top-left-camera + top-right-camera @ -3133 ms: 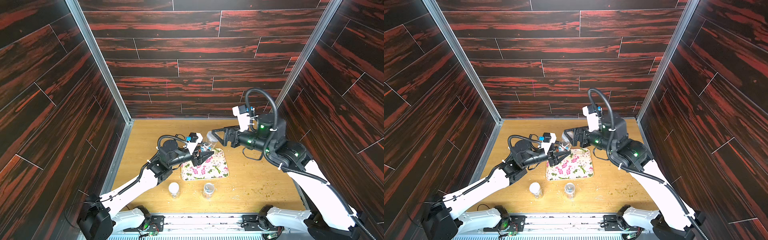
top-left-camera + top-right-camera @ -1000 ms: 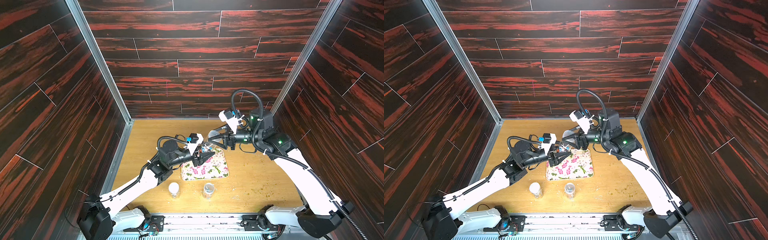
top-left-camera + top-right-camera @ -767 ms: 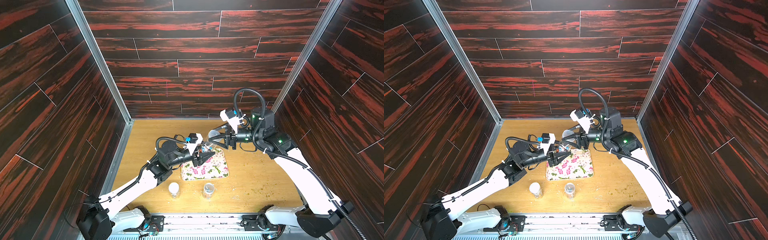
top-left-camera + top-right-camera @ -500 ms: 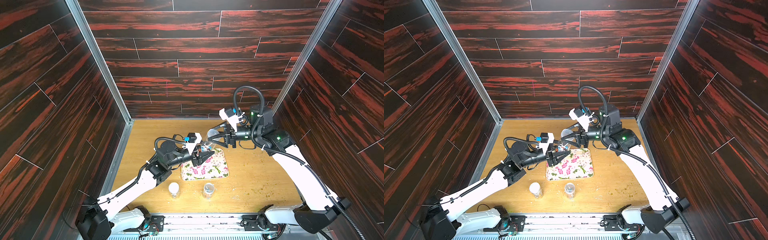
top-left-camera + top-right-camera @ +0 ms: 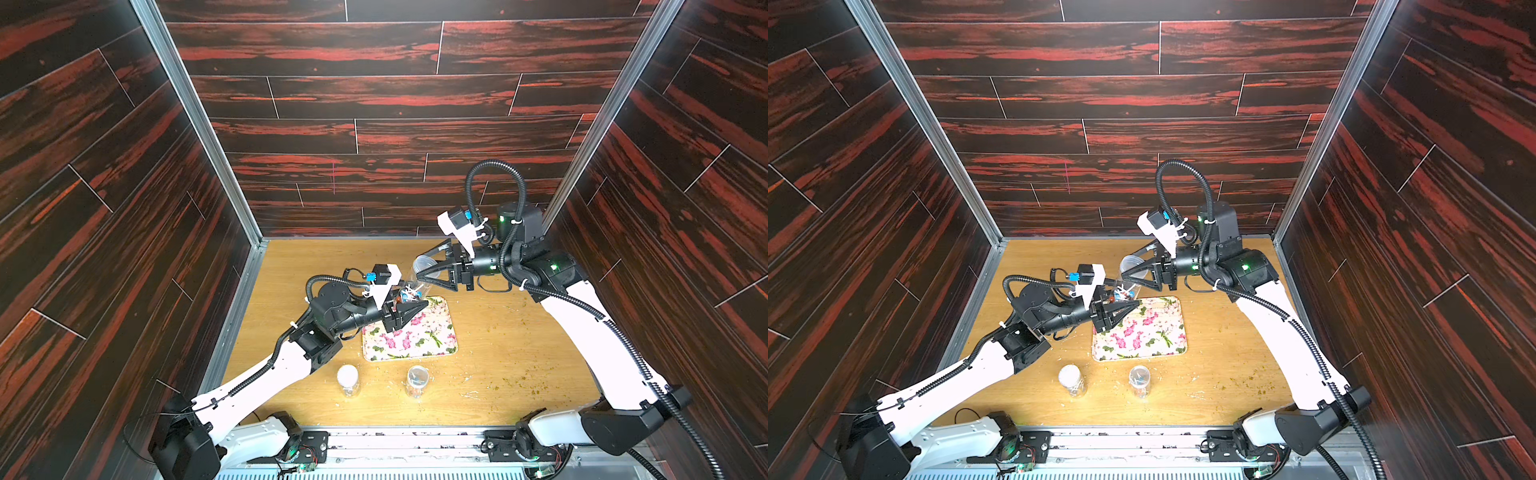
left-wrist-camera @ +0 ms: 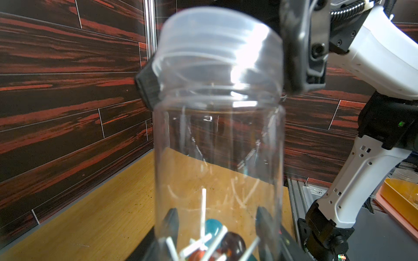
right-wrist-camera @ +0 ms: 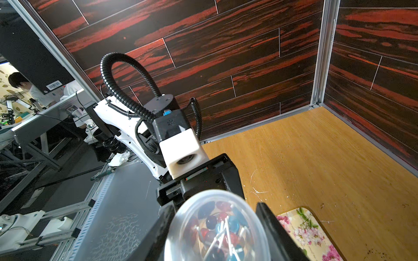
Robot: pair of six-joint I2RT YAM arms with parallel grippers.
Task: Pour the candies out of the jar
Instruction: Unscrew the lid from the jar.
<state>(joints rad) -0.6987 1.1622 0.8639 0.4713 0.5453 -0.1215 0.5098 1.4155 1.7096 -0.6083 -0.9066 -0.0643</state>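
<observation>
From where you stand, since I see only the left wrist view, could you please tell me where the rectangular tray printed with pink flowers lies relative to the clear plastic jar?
Observer: The flowered tray lies flat on the wooden table; in both top views the clear plastic jar, held by the left gripper, shows at its far edge.
Operator: Thank you. Have any candies landed on it?
Observer: None show on its visible part; the right gripper grips the jar's translucent lid.
Operator: What stands in front of it?
Observer: Two small clear jars, upright and apart: one white-topped, one see-through.
</observation>
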